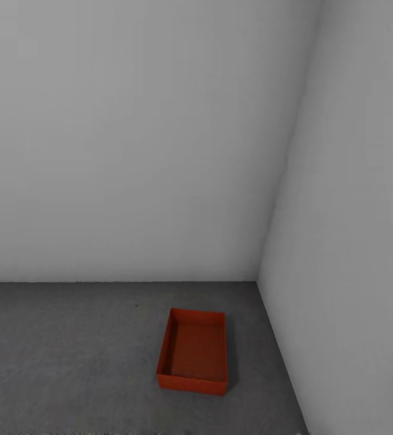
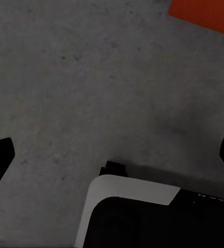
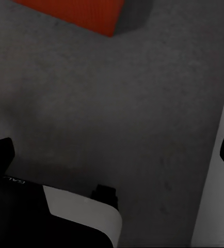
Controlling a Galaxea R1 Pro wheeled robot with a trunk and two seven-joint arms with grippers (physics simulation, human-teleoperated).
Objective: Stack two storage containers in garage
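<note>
Down in the garage corner, one storage container [image 1: 194, 352] sat on the floor [image 1: 69, 356], lower middle of the frame.

Left gripper [image 2: 112, 155] and right gripper [image 3: 112, 155] jaws were spread wide, empty. I'd fetch the second bin, then lower it squarely on top.

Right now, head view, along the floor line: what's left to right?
Bare dark grey floor → orange-red storage container, open side up on the floor → narrow strip of floor → right-hand white wall.
</note>
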